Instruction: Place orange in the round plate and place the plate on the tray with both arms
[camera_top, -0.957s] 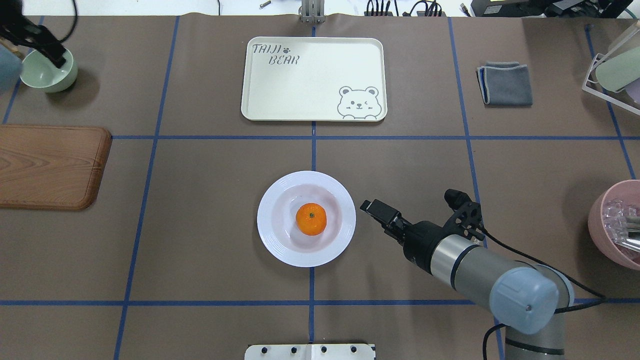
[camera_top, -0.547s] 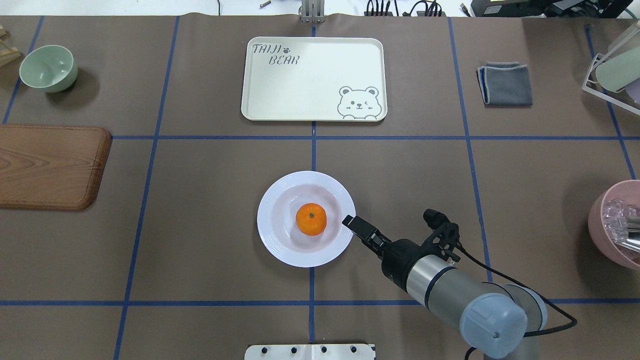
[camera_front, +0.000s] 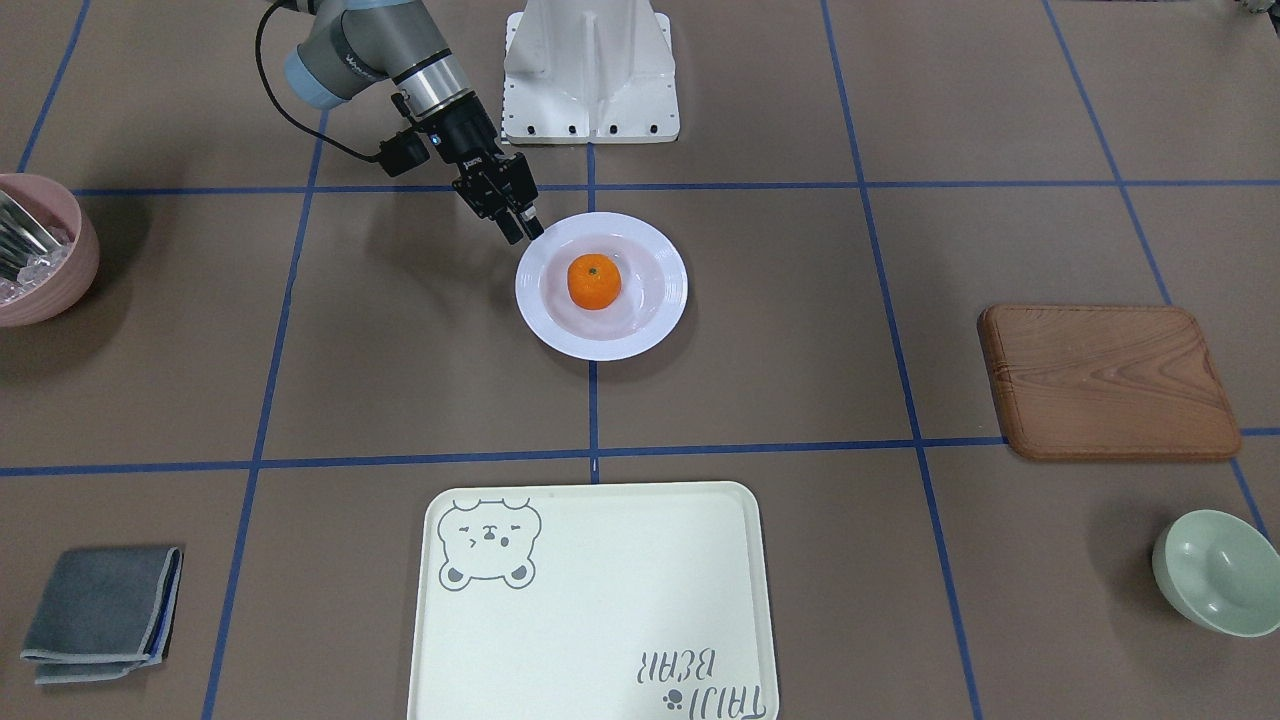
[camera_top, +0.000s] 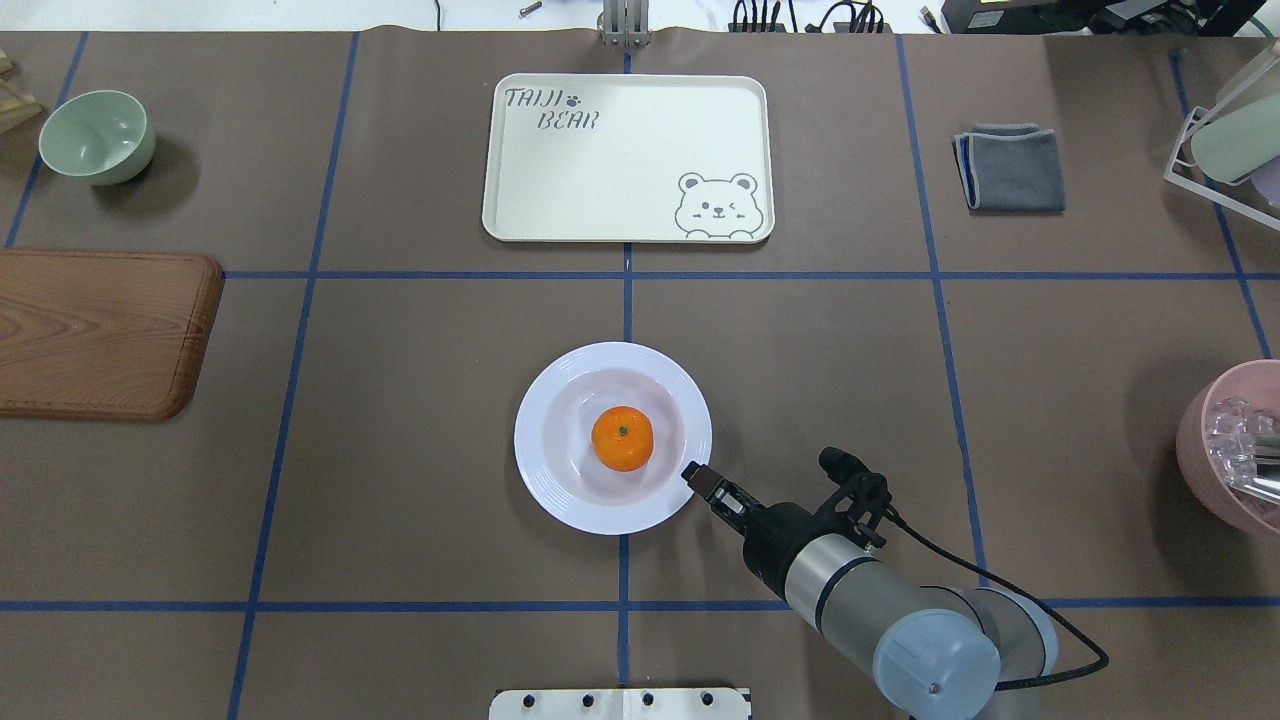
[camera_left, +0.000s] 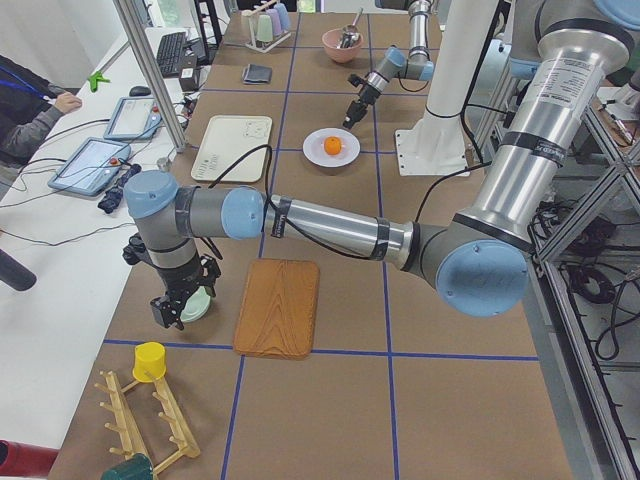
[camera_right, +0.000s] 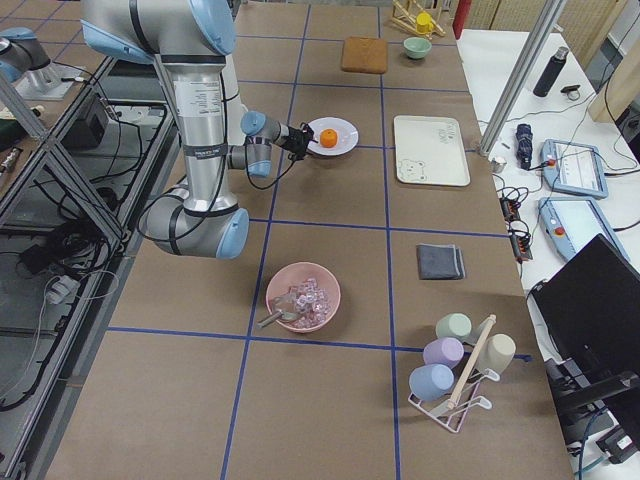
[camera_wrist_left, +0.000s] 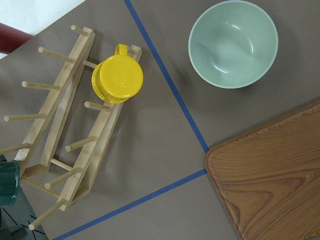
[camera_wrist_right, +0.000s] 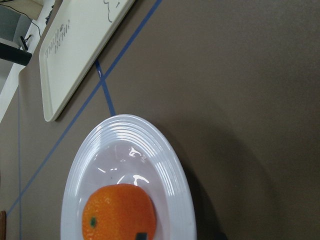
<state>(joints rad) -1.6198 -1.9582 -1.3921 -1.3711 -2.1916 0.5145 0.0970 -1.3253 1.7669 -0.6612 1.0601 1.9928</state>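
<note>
The orange (camera_top: 622, 438) lies in the middle of the white round plate (camera_top: 560, 495) at the table's centre. My right gripper (camera_top: 697, 478) is low at the plate's near-right rim. It looks open, and the right wrist view shows one dark tip over the plate by the orange (camera_wrist_right: 119, 214) and one outside the rim. The cream bear tray (camera_top: 600, 170) lies beyond the plate, with nothing on it. My left gripper (camera_left: 168, 312) shows only in the exterior left view, hanging by the green bowl (camera_left: 197, 305). I cannot tell whether it is open or shut.
A wooden board (camera_top: 100, 335) lies at the left edge, with the green bowl (camera_top: 97, 136) behind it. A grey cloth (camera_top: 1010, 168), a cup rack (camera_top: 1225, 140) and a pink bowl (camera_top: 1230, 450) are on the right. A yellow cup (camera_wrist_left: 117, 80) hangs on a wooden peg rack.
My right gripper has moved left and nearer the robot, from beside the plate to its rim. My left arm, over the green bowl a second ago, has left the overhead view.
</note>
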